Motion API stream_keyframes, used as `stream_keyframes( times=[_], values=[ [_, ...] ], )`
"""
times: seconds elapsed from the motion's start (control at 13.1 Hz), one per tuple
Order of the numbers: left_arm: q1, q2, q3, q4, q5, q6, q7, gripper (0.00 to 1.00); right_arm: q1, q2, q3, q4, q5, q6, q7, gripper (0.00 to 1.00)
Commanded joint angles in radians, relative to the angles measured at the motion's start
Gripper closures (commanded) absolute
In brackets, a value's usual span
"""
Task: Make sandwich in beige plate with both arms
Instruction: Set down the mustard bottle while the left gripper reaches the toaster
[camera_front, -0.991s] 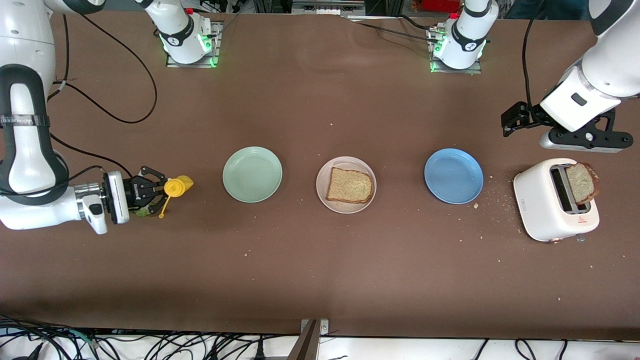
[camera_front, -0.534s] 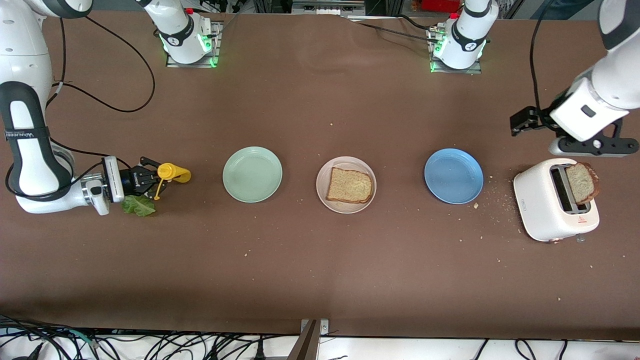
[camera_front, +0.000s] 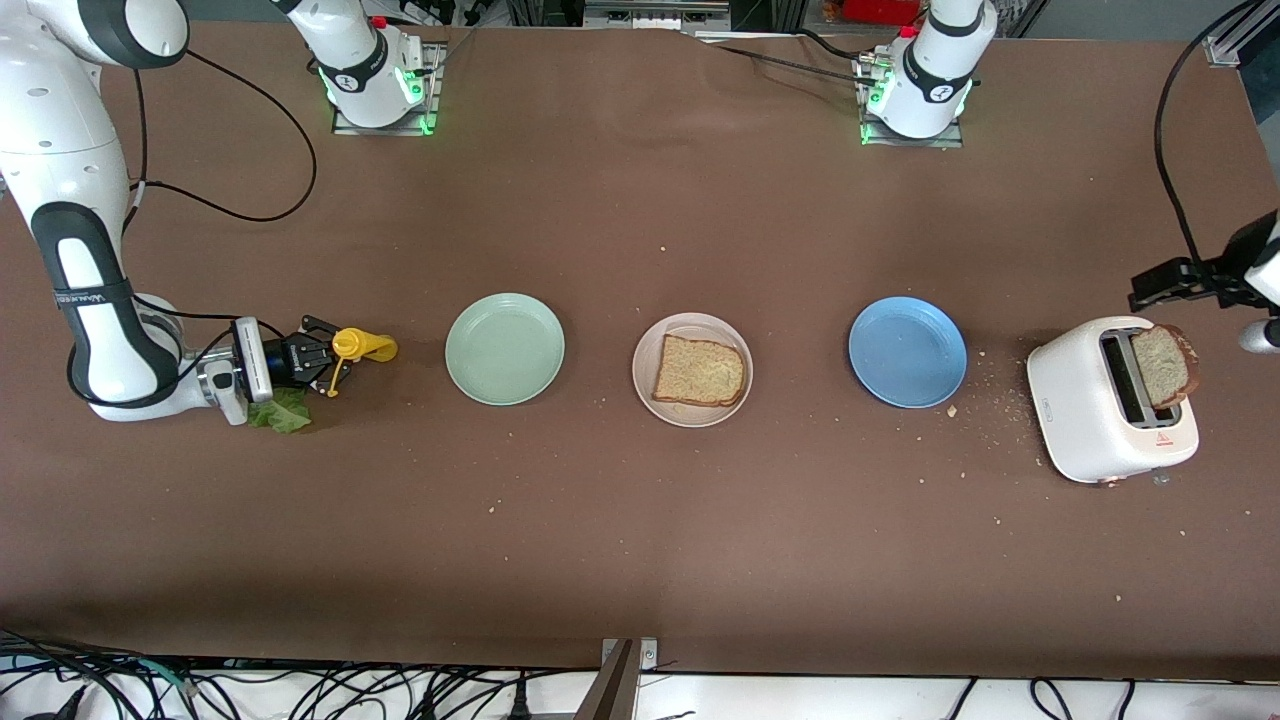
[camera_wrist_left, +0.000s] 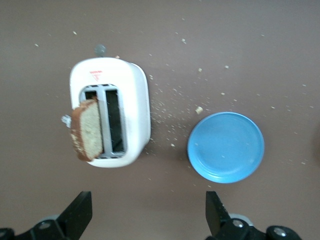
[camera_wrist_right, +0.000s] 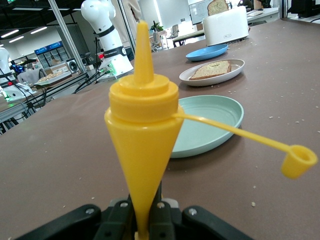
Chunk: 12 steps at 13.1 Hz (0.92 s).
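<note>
1. A brown table (camera_front: 640, 560) fills the front view; pale crumbs are scattered over its surface.
2. Black cables (camera_front: 300, 690) lie tangled on a white floor strip along the table's near edge.
3. The right wrist view shows ceiling strip lights (camera_wrist_right: 11, 33) and a workbench (camera_wrist_right: 55, 77).

The front view looks down from high across the table (camera_front: 640, 560), the left wrist view looks straight down on the toaster (camera_wrist_left: 111, 115) and blue plate (camera_wrist_left: 226, 146), which the low, level right wrist view also shows far off.
</note>
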Motion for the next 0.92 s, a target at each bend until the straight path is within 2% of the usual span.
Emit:
stream_keyframes(
  times=[0.0,0.15,0.46,0.53,0.61,0.76,0.84],
  values=[
    [-0.003,-0.002,0.031,-0.056,0.031,0.091,0.068,0.00,-0.015,0.017,0.014,-0.005,0.023,0.003,-0.033,1.00],
    [-0.003,0.012,0.060,-0.072,0.030,0.139,0.092,0.00,-0.015,0.027,0.014,-0.004,0.025,0.007,-0.036,1.00],
    [-0.011,0.003,0.055,-0.057,0.016,0.119,0.088,0.00,-0.015,0.036,0.014,-0.002,0.025,0.013,-0.033,1.00],
    [-0.017,-0.001,0.054,-0.052,0.016,0.118,0.088,0.00,-0.015,0.034,0.013,-0.002,0.023,0.015,-0.021,0.83],
    [-0.018,-0.008,0.051,-0.051,0.015,0.115,0.088,0.00,-0.015,0.034,0.014,0.002,0.025,0.013,-0.017,0.60],
    [-0.018,-0.008,0.046,-0.052,-0.042,0.112,0.091,0.00,-0.015,0.027,0.014,0.010,0.023,0.003,0.080,0.28],
    [-0.018,-0.008,0.046,-0.052,-0.062,0.112,0.091,0.00,-0.015,0.025,0.014,0.019,0.021,-0.004,0.114,0.21]
  ],
)
